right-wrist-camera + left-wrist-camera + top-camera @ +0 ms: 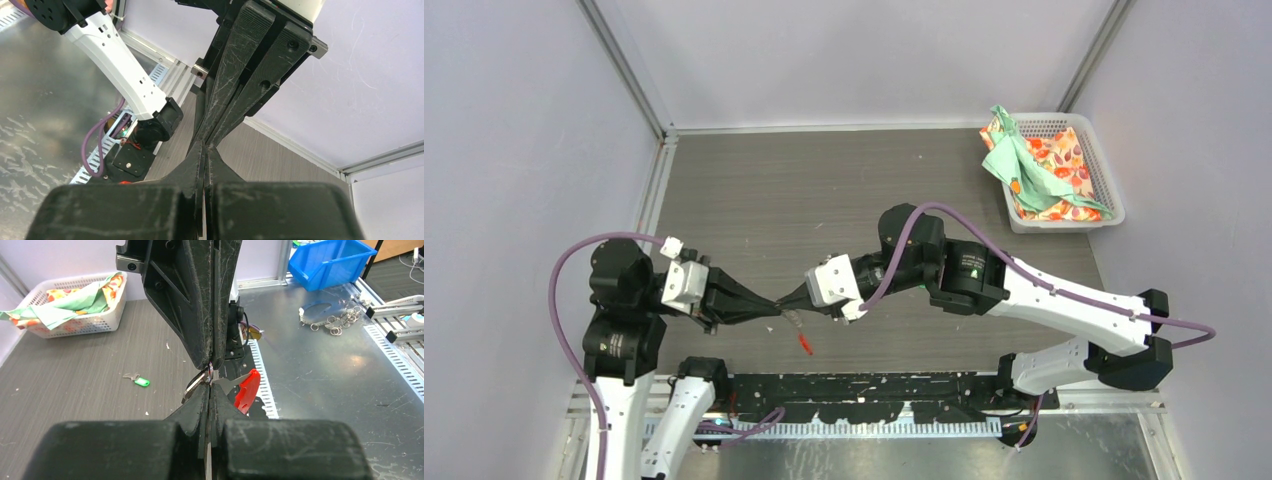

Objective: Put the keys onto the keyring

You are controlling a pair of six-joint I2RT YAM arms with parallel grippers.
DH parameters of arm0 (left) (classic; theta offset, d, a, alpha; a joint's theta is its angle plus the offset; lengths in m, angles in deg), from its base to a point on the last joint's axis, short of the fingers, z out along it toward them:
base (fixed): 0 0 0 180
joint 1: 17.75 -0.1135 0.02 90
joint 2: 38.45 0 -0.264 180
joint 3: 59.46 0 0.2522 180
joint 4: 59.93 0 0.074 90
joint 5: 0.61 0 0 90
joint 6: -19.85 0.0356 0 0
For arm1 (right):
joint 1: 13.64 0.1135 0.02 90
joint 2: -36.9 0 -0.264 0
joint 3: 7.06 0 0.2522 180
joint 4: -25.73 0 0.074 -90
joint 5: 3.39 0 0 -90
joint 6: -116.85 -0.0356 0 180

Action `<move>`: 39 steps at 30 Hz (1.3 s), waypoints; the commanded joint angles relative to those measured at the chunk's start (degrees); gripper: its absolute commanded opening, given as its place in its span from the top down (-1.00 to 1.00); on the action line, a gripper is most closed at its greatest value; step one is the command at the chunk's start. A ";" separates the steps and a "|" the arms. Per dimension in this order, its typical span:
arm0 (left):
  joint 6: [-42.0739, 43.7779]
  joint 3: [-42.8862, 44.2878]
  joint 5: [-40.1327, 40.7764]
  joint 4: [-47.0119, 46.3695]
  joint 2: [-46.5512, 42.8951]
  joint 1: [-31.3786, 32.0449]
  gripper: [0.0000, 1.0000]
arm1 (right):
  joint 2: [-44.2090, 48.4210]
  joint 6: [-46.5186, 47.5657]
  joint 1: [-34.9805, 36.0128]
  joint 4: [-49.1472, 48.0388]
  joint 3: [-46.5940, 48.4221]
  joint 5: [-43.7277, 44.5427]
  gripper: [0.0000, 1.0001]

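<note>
Left claw (770, 306): jaws pressed together, tip to tip with its partner.
Right claw (792, 298): jaws together too.
Keyring (245, 390): dangling where the tips meet; we can't tell which claw pinches it.
Green-tagged key (139, 380): flat on the table (824, 190), beyond.
Basket (85, 324): far corner, cloths (65, 305) inside.

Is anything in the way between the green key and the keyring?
Nothing visible does. The green key lies on the table, with bare tabletop between it and the keyring, which dangles where the left gripper meets its partner.
</note>
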 commanded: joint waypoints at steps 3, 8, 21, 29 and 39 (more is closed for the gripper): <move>-1.09 0.95 -9.24 -2.87 -0.67 0.30 1.00 | -0.44 -1.68 0.22 -3.80 2.19 1.01 0.98; -1.13 0.85 -9.26 -3.50 -1.32 0.30 0.99 | -1.16 -1.88 0.26 -4.54 2.17 5.09 0.98; -1.79 0.84 -9.23 -4.31 -1.68 0.27 0.99 | 2.77 -3.72 -0.91 -8.77 -3.04 13.59 0.98; -2.34 1.34 -9.25 -4.50 -1.46 0.24 0.99 | 8.01 -3.68 -1.34 -7.19 -6.99 11.27 0.99; -2.14 2.94 -9.33 -4.17 0.30 2.34 0.99 | 8.92 -5.02 -1.32 -6.32 -7.80 3.23 0.98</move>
